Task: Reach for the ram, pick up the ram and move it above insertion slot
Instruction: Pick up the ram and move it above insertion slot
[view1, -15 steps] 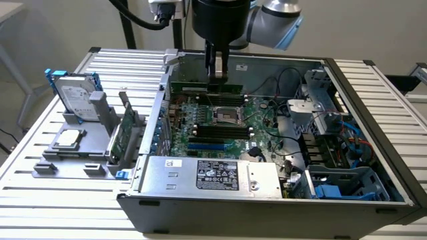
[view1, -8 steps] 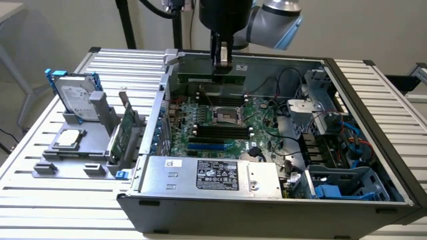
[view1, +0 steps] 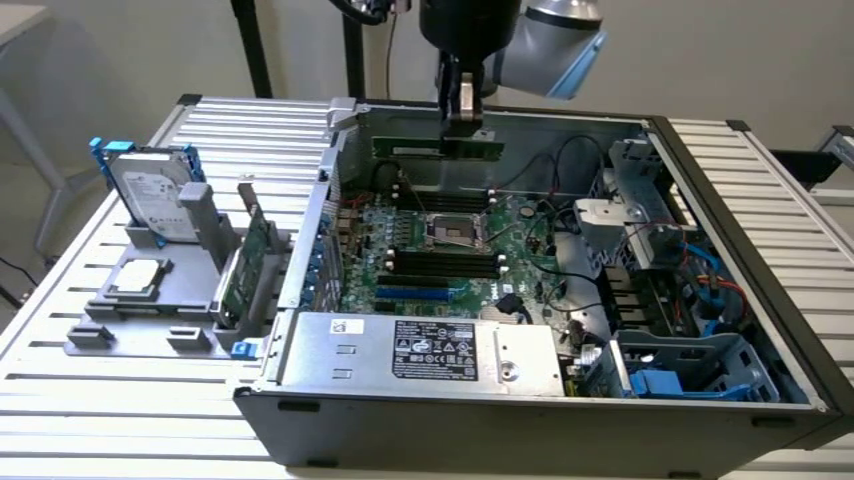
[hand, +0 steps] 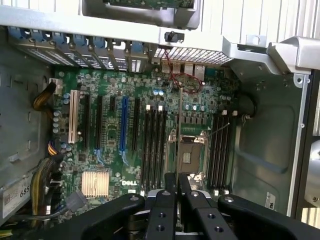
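Overhead, the black two-fingered gripper (view1: 463, 118) pinches the long, thin green circuit-board ram stick (view1: 441, 148), holding it level above the open grey computer case (view1: 561, 415). Below lies the green motherboard (hand: 125, 135), with its black memory slots (hand: 156, 145) beside the silver processor socket (hand: 191, 150).

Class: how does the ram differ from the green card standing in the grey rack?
The ram is long and narrow; the green card is broader. The ram hangs in the gripper over the motherboard; the green card stands in the grey rack outside the case. Both are green circuit boards.
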